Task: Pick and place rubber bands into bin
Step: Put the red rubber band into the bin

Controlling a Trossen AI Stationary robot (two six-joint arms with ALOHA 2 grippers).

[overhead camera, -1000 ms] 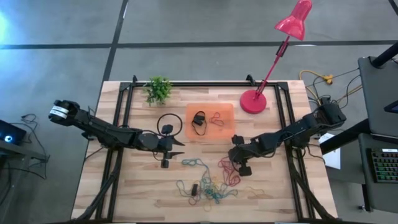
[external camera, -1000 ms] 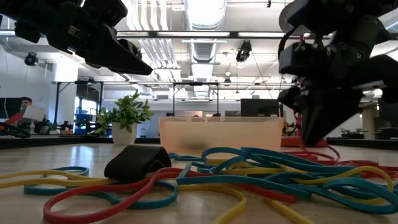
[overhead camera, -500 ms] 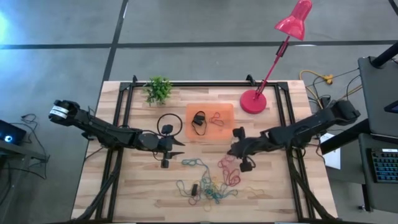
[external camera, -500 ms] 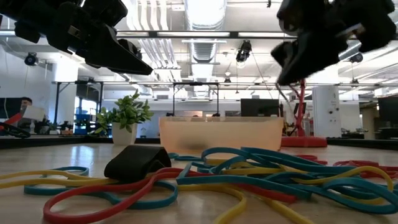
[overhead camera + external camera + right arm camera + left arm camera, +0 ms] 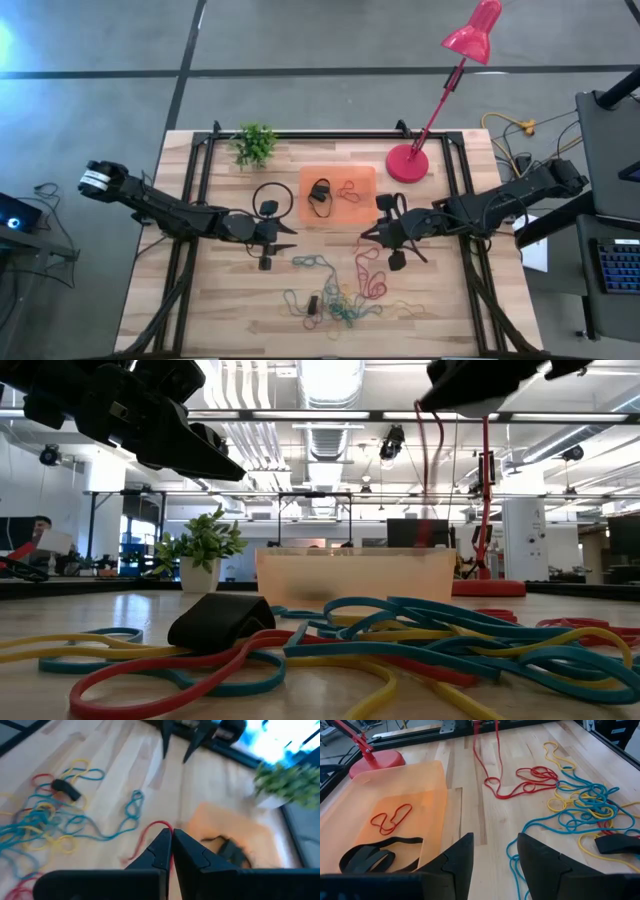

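Observation:
The rubber bands (image 5: 335, 295) lie in a loose tangle of blue, yellow, red and green on the table's near middle, also in the low view (image 5: 400, 630). The orange bin (image 5: 362, 210) stands beyond them, with a black and a red band inside (image 5: 390, 817). My right gripper (image 5: 367, 237) hangs just right of the bin's near corner, shut on a red band (image 5: 485, 750). My left gripper (image 5: 290, 238) waits open to the left of the bin's near edge, its fingers (image 5: 495, 840) with nothing between them. My right gripper pinches the top of the red band's loop (image 5: 161, 825) between its two fingertips. The fingers slant down from the table's right. The band hangs below them as two long strands (image 5: 428, 470), and its lower end (image 5: 492, 782) lies on the table beside other red bands.
A red desk lamp has its round base (image 5: 407, 163) at the far right, close to the bin. A small potted plant (image 5: 255, 145) stands at the far left. A black cable loops at my left arm's wrist, left of the bin. Dark rails run along both sides.
My right gripper has risen from just above the pile, staying shut, and has tipped from pointing steeply down to a shallower slant. It has drawn the red band up with it, so that the band's top now hangs high while its lower end stays on the table.

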